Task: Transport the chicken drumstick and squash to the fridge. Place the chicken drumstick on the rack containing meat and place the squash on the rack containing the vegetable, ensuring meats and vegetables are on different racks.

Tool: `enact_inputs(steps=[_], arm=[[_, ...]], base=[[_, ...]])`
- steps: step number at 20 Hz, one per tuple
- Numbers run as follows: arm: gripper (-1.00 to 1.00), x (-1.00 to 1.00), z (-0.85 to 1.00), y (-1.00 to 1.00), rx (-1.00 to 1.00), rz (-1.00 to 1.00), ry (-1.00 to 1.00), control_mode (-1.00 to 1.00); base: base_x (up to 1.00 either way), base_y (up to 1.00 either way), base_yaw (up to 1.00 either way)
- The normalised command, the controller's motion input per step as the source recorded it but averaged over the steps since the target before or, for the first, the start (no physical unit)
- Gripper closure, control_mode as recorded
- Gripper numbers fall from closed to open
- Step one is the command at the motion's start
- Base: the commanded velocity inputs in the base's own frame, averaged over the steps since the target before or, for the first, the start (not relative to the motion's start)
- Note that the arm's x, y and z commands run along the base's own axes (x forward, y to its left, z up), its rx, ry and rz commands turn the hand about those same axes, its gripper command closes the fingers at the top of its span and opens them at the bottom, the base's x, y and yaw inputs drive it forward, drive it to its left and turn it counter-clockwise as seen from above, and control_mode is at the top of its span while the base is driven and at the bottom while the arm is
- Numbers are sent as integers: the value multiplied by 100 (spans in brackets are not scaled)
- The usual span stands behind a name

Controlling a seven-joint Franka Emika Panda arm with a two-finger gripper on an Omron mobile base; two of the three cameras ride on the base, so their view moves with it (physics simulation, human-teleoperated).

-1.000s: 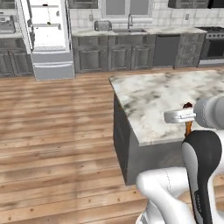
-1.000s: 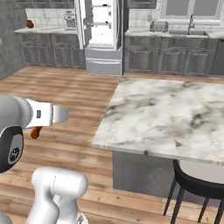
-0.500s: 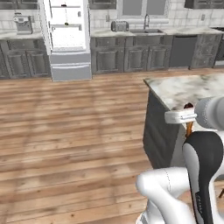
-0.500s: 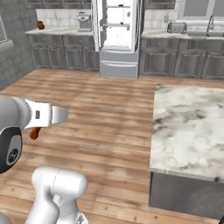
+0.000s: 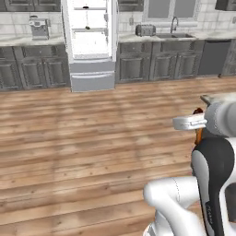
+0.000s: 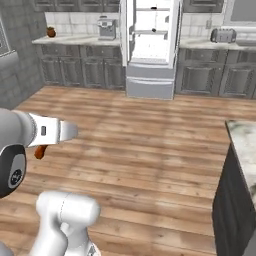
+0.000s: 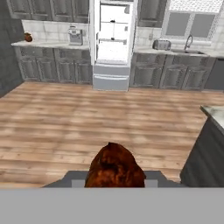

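I see a toaster (image 7: 161, 44) beside the sink faucet (image 7: 188, 42) on the far counter (image 7: 175, 52), a coffee machine (image 7: 75, 36) left, wooden floor (image 7: 65, 122) ahead.

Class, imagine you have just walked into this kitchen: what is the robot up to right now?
The robot's end effector is shut on the chicken drumstick, carrying it across the wooden floor. The fridge stands open ahead against the far wall, its white interior and shelves in view, some way off. A corner of the marble island sits to the robot's right. The drumstick is not yet in the fridge.
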Motion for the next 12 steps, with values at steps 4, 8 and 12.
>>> enact_inputs(steps=[4,8,12], arm=[[100,0,0,0,0,0,0,100],[100,0,0,0,0,0,0,100],[100,0,0,0,0,0,0,100]], base=[[100,80,-4],[100,2,0],[100,-10,1]])
